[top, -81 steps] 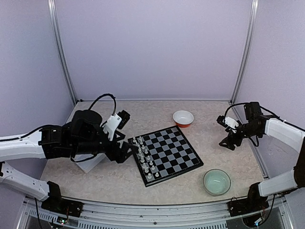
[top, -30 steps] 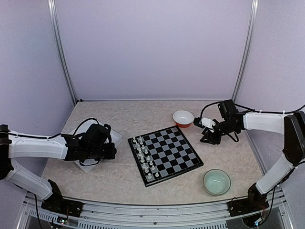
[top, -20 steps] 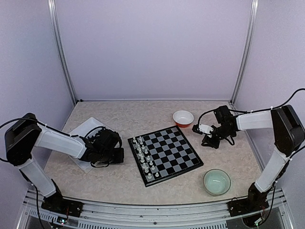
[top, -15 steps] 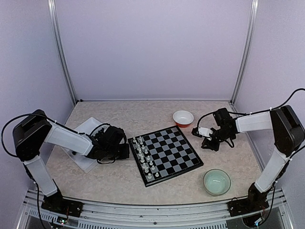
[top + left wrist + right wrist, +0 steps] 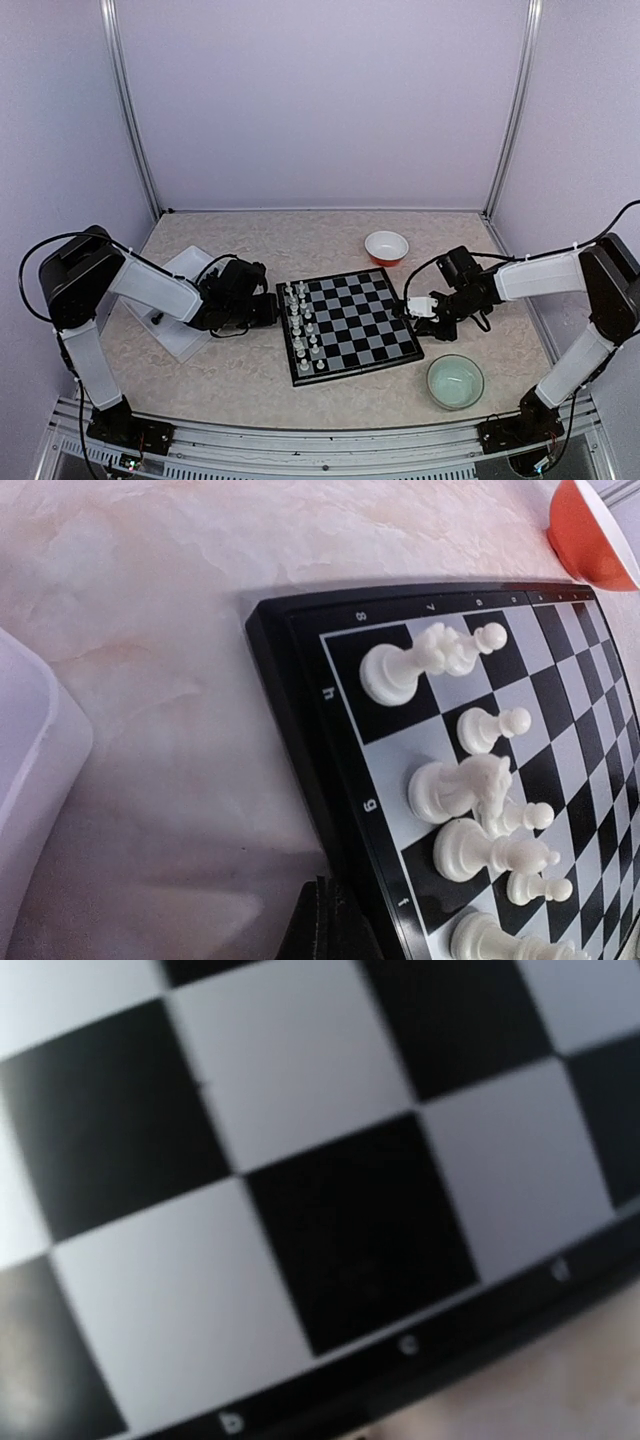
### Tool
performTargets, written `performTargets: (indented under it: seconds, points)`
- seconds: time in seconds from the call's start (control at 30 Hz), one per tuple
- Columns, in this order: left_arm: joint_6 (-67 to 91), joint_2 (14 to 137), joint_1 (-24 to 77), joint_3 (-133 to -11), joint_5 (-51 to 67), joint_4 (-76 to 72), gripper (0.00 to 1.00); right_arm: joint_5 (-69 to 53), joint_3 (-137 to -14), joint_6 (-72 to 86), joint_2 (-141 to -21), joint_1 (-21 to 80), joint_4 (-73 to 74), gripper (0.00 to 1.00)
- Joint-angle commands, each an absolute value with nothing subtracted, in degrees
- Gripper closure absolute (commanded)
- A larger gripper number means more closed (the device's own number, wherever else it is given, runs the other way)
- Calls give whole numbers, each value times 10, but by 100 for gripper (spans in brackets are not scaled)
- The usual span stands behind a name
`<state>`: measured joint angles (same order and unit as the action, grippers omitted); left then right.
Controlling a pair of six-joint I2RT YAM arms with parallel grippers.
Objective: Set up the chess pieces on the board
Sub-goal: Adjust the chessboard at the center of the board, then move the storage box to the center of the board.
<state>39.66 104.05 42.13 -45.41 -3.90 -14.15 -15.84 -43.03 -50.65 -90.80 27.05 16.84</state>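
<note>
The board (image 5: 365, 320) lies flat mid-table, with white chess pieces (image 5: 300, 325) standing in its two left columns. No black pieces show on the board. My left gripper (image 5: 272, 311) is low on the table, shut and empty, and its tips (image 5: 335, 925) press against the board's black left border (image 5: 300, 710). White pieces (image 5: 470, 790) stand just beyond it. My right gripper (image 5: 412, 308) is at the board's right edge. Its wrist view is filled by blurred squares and the lettered border (image 5: 400, 1360), and its fingers do not show.
A white tray (image 5: 178, 335) lies left of the board, under the left arm; its rim (image 5: 30, 780) shows in the left wrist view. A red bowl (image 5: 385, 246) sits behind the board. A pale green bowl (image 5: 455, 381) sits near the front right.
The left gripper slid right to the board's left edge and the right gripper came in to its right edge. The board has turned to lie squarer to the table.
</note>
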Motion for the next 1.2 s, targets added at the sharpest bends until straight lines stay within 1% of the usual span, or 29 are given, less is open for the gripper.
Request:
performTargets:
  seconds: [0.0, 0.33, 0.53, 0.63, 0.7, 0.73, 0.77, 0.87, 0.9, 0.97, 1.03, 1.1, 1.13, 1.17]
  points:
    - [381, 1058, 440, -452, -4, -156, 100, -160, -393, -546, -888, 282, 225, 84]
    - [382, 1067, 489, -485, 13, -150, 100, -86, -345, -570, -850, 268, 215, 87]
    - [384, 1063, 497, -494, 5, -132, 100, -96, -366, -594, -815, 223, 246, 86]
    - [384, 1039, 492, -491, -14, -93, 100, -92, -367, -599, -801, 212, 254, 85]
    - [376, 1000, 492, -487, -30, -57, 99, -93, -367, -599, -792, 202, 253, 82]
    - [365, 976, 492, -488, -41, -30, 97, -94, -367, -597, -787, 198, 253, 81]
    - [358, 956, 492, -492, -54, 4, 91, -97, -367, -594, -782, 192, 253, 79]
    - [344, 885, 482, -501, -104, 107, 72, -111, -373, -580, -762, 177, 253, 76]
    - [344, 858, 473, -500, -120, 140, 67, -119, -377, -573, -756, 174, 254, 75]
    - [349, 820, 442, -490, -126, 190, 61, -133, -384, -552, -744, 170, 253, 74]
    - [354, 781, 412, -476, -124, 241, 61, -147, -391, -533, -734, 170, 253, 74]
    - [359, 750, 389, -459, -129, 274, 65, -162, -396, -511, -726, 170, 250, 74]
    - [362, 731, 378, -447, -128, 283, 67, -168, -397, -499, -723, 170, 245, 74]
    - [364, 721, 365, -435, -123, 289, 75, -174, -398, -487, -718, 170, 236, 74]
